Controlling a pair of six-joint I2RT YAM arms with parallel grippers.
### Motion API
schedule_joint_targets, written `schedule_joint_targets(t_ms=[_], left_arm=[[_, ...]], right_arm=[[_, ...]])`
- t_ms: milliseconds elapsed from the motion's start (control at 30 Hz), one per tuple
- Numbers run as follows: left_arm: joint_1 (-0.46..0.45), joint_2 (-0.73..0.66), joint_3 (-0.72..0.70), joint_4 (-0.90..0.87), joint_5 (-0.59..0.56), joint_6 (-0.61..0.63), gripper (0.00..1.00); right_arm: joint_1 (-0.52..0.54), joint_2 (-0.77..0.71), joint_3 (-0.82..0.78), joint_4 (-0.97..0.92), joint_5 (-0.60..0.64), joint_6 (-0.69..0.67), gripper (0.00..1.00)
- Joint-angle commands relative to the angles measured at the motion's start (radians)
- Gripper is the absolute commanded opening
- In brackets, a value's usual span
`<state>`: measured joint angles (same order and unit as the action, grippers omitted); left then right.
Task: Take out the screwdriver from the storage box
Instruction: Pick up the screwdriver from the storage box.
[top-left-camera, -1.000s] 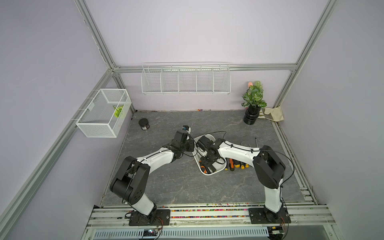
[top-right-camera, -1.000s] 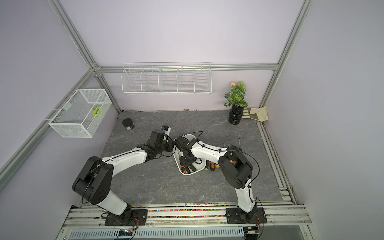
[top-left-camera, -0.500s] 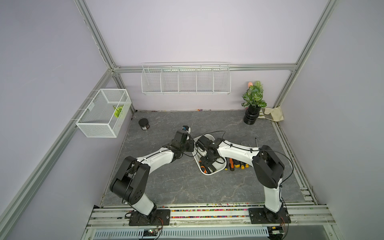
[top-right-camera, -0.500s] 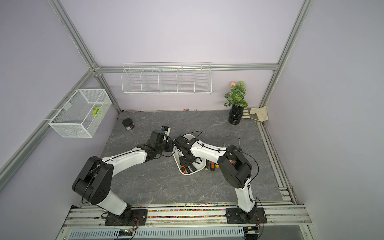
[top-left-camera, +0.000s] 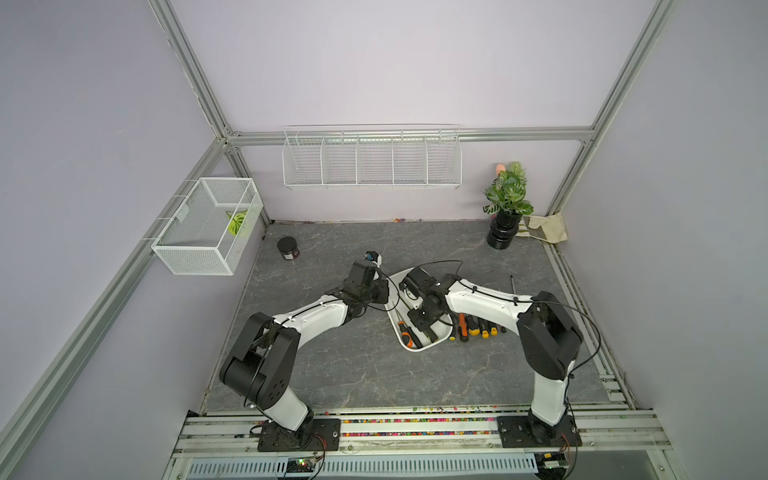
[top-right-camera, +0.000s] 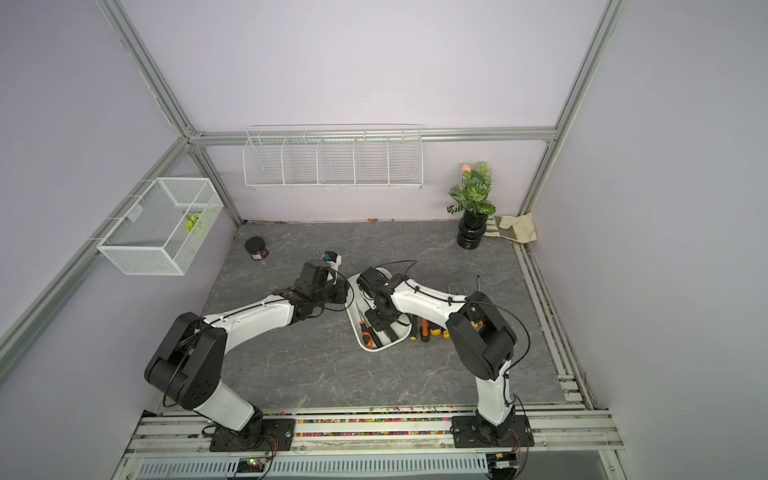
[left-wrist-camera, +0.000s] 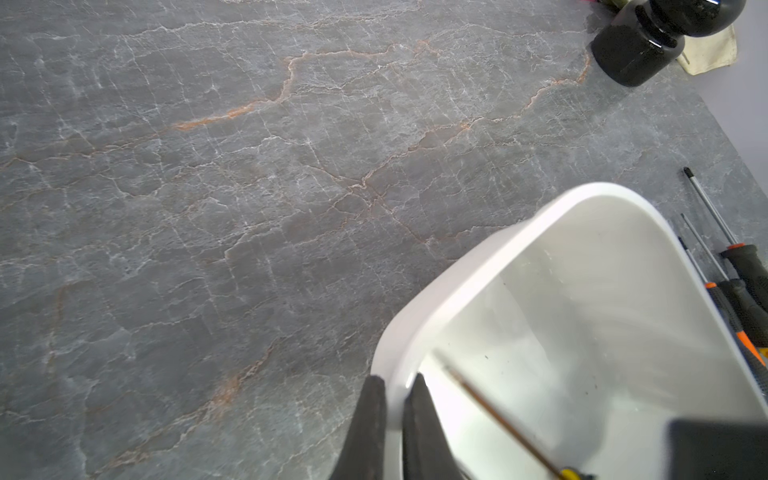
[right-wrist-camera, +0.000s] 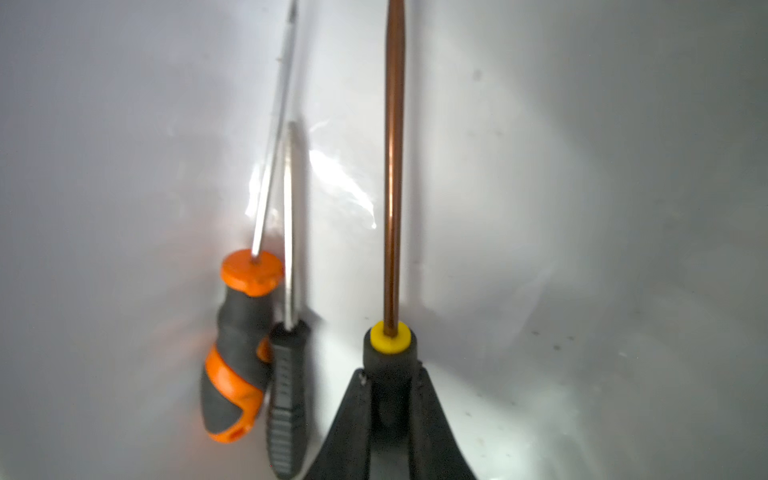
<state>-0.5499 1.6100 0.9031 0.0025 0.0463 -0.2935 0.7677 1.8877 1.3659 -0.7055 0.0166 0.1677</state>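
My right tool (right-wrist-camera: 390, 374) has just pinched shut on the yellow-collared screwdriver (right-wrist-camera: 393, 166), which lies inside the storage box (left-wrist-camera: 478, 257). The left tool (left-wrist-camera: 395, 384) clamps the box rim. I judge lift-out comes next.

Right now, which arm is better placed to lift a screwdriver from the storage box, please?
Right: the right fingers grip the yellow-collared screwdriver inside the storage box; the left fingers only pinch its rim.
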Motion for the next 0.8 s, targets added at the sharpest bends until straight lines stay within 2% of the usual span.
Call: schedule_joint_targets(t_ms=[0, 300, 433, 567, 767], left_arm=[[-0.001, -0.023, 0.017, 0.005, 0.0, 0.028, 0.0], [-0.002, -0.02, 0.008, 0.011, -0.005, 0.025, 0.0], [-0.002, -0.021, 0.008, 0.014, -0.002, 0.024, 0.0], [-0.001, -0.03, 0.005, 0.015, -0.005, 0.024, 0.0], [-0.002, -0.036, -0.004, 0.023, -0.004, 0.02, 0.0]], right_arm=[[-0.021, -0.094, -0.002, 0.009, -0.058, 0.009, 0.0], [-0.023, -0.206, 0.014, -0.036, -0.109, 0.016, 0.0], [-0.059, -0.28, 0.003, -0.047, -0.124, 0.018, 0.0], [-0.128, -0.337, -0.023, -0.096, -0.046, -0.01, 0.0], [-0.279, -0.401, -0.075, -0.137, -0.05, -0.059, 0.0]])
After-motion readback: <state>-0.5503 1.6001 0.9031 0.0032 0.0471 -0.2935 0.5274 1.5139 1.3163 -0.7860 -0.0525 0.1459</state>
